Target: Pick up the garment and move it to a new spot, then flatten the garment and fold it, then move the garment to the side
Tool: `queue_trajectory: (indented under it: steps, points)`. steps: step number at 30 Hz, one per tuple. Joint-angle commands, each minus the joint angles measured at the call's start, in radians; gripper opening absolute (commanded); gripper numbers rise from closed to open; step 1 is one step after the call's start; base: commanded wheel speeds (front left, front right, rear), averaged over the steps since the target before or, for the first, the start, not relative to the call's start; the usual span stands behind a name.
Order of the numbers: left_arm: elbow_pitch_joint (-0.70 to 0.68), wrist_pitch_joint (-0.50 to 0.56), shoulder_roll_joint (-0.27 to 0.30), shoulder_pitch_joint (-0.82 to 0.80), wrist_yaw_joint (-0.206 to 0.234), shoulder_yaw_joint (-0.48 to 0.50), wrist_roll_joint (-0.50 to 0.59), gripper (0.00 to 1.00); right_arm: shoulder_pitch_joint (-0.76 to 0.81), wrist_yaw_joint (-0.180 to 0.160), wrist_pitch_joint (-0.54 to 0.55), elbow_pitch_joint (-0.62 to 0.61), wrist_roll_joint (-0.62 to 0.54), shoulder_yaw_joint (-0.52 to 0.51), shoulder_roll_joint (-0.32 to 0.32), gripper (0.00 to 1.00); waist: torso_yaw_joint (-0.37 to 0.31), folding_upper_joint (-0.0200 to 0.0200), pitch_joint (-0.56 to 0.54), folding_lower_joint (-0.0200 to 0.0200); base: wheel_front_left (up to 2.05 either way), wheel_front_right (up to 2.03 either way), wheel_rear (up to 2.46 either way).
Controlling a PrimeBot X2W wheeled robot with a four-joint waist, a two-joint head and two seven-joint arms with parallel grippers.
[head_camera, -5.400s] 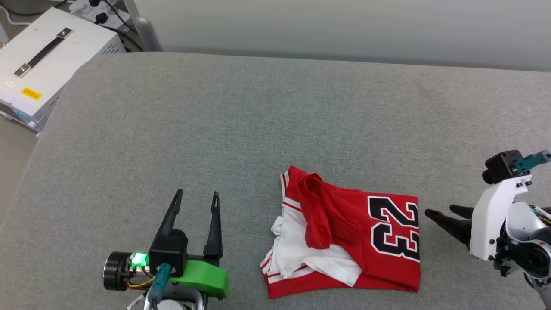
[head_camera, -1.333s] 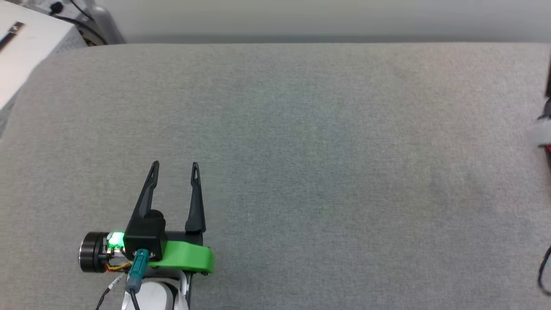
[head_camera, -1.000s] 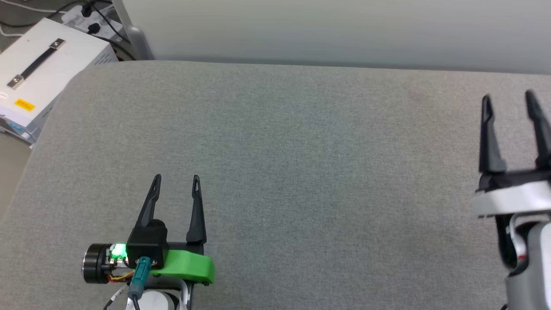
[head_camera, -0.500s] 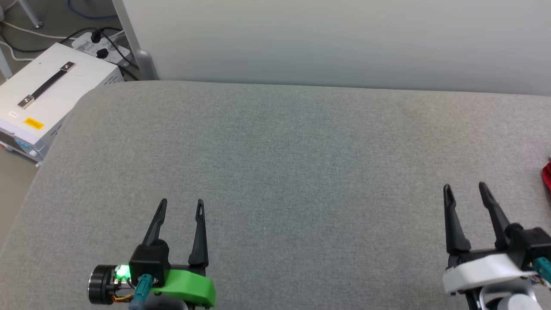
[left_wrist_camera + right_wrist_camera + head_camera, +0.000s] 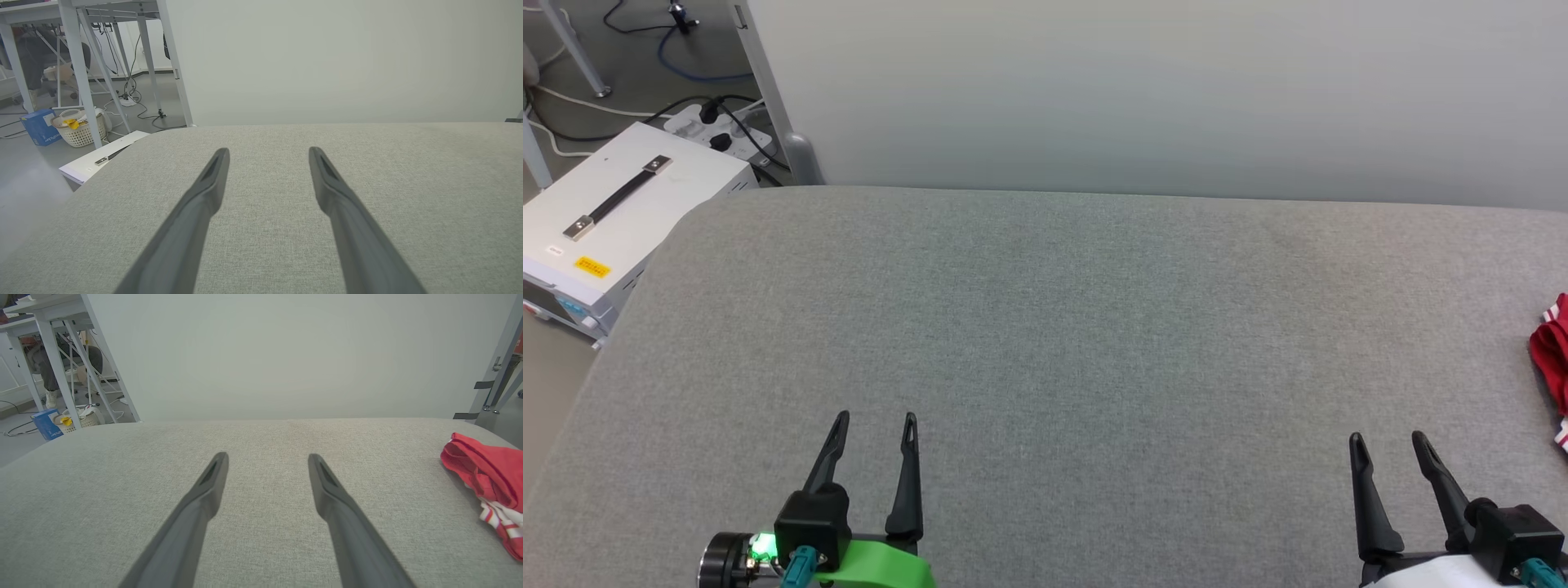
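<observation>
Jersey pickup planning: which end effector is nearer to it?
Right. The right end effector is a little to the left of the jersey and closer to the robot; the left end effector is far off to its left.

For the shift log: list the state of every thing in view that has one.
red-and-white soft jersey garment: bunched, lying loose on the grey fabric-covered surface.
left claw, two long dark fingers: open, empty.
right claw, two long dark fingers: open, empty.

Grey fabric-covered counter (image 5: 1045, 327), white equipment case (image 5: 645, 224) with black handle (image 5: 617, 198) off its far left corner, power strip (image 5: 707, 131), pale partition (image 5: 1143, 90), white basket (image 5: 79, 132), blue box (image 5: 41, 126)
</observation>
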Motion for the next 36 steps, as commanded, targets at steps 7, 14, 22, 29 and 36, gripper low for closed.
queue_trajectory:
  steps: [7,14,22,29,36]
  points:
    - [0.008,-0.006,-0.006,0.025,-0.014,0.007,-0.008,1.00,0.023,-0.001,-0.002,0.005,0.021,-0.001,0.001,1.00,-0.003,0.0062,-0.003,0.0001,0.00,0.00,0.00]
    - [0.009,0.002,-0.003,0.011,-0.013,0.008,-0.008,0.00,0.008,0.000,0.000,0.004,0.015,0.000,0.001,0.00,-0.004,0.0000,-0.002,0.0001,0.00,0.00,0.00]
    - [0.005,0.016,-0.004,0.006,-0.013,0.015,-0.004,0.00,-0.001,0.000,0.015,0.002,0.005,0.002,0.001,0.00,-0.007,0.0004,0.000,0.0001,0.00,0.00,0.00]
    - [0.001,0.030,-0.005,0.000,-0.014,0.022,0.001,0.00,-0.010,0.000,0.029,0.000,-0.004,0.004,0.001,0.00,-0.010,0.0007,0.001,0.0001,0.00,0.00,0.00]
    - [-0.003,0.046,-0.007,-0.006,-0.015,0.030,0.006,0.00,-0.021,0.000,0.046,-0.003,-0.015,0.007,0.001,0.00,-0.013,0.0011,0.003,0.0001,0.00,0.00,0.00]
